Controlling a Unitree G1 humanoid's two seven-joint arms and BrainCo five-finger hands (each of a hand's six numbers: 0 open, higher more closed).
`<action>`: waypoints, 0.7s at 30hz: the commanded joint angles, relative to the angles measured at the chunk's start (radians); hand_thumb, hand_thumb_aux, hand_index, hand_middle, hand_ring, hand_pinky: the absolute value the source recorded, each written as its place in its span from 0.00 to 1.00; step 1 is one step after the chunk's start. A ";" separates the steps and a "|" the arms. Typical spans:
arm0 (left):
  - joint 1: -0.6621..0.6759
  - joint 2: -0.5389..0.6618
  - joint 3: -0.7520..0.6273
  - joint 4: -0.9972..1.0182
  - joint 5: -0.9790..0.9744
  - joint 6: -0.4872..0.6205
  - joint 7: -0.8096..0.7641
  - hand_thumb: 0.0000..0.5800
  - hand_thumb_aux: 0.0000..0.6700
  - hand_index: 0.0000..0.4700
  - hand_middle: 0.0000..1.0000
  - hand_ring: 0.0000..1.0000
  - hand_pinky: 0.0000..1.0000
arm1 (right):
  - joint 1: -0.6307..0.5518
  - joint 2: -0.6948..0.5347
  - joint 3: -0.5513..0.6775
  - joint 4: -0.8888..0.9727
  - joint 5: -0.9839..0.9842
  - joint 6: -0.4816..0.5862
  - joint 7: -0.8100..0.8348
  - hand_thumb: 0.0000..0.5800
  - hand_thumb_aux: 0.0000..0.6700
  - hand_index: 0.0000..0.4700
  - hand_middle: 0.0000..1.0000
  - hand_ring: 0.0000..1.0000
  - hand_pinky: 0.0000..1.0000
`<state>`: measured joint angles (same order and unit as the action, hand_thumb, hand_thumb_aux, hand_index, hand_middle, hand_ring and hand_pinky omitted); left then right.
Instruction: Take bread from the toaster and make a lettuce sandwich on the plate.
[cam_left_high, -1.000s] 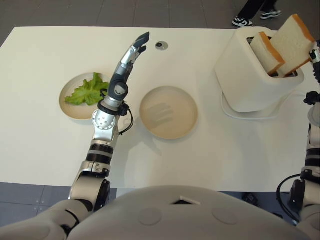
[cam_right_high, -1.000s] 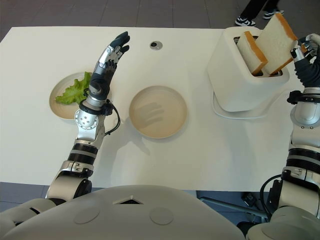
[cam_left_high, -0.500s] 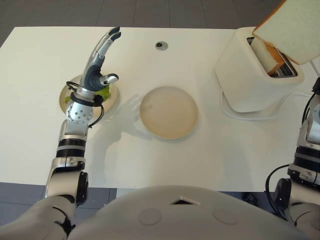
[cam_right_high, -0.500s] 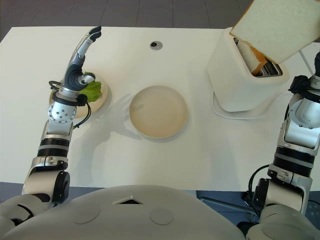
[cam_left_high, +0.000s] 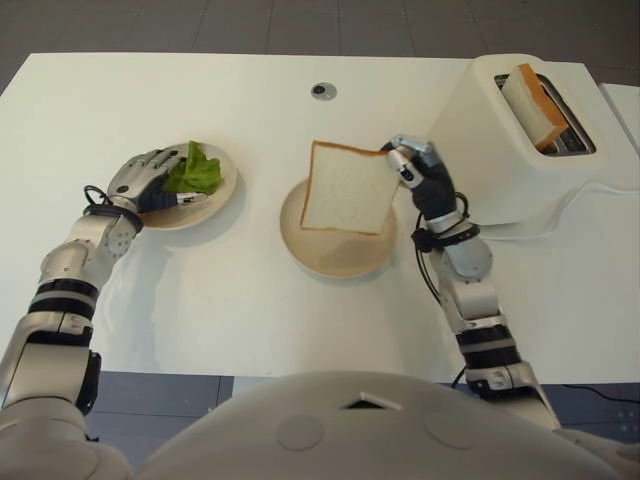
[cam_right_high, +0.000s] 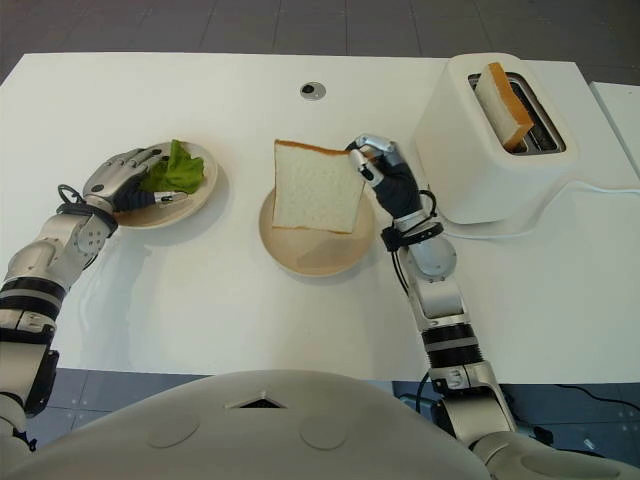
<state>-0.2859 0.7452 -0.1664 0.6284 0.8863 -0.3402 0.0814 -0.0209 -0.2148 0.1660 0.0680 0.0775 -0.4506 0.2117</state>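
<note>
1. My right hand (cam_left_high: 420, 182) holds a slice of bread (cam_left_high: 345, 190) just over the plate (cam_left_high: 340, 268) in the middle of the table (cam_left_high: 250, 300).
2. I think the slice hangs there so it can go down flat as the bottom of the sandwich.
3. The right fingers (cam_left_high: 404, 160) are closed tight on the slice's top right corner. The rest of the slice sticks out to the left.
4. The slice is tilted, and its low edge is close to the plate. I cannot tell if they touch.
5. My left hand (cam_left_high: 140, 180) rests on the small dish (cam_left_high: 218, 203), ready for the lettuce (cam_left_high: 200, 172) that goes on next.
6. The left fingers (cam_left_high: 150, 165) are spread open at the leaf's left side, with the thumb under it. It is not a grip yet.
7. One more slice (cam_left_high: 530, 100) stands in the toaster (cam_left_high: 490, 160), waiting to be the top.
</note>
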 joint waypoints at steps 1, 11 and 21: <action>0.003 0.000 -0.053 -0.013 -0.009 0.011 -0.023 1.00 1.00 1.00 0.00 0.00 0.00 | -0.010 -0.007 0.024 0.136 -0.119 -0.013 -0.011 1.00 1.00 1.00 1.00 1.00 1.00; -0.037 -0.015 -0.062 -0.051 -0.086 -0.076 0.113 1.00 1.00 1.00 0.00 0.00 0.00 | -0.029 -0.014 0.030 0.214 -0.276 -0.057 -0.059 0.83 0.59 0.59 1.00 1.00 1.00; -0.046 -0.161 -0.070 -0.161 -0.236 -0.215 0.169 1.00 1.00 1.00 0.00 0.00 0.00 | -0.025 -0.001 -0.051 0.065 -0.189 -0.117 -0.067 0.00 0.00 0.00 0.99 0.99 0.99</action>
<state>-0.3334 0.6161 -0.2091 0.4888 0.6673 -0.5357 0.2742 -0.0457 -0.2222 0.1383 0.1533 -0.1378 -0.5541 0.1565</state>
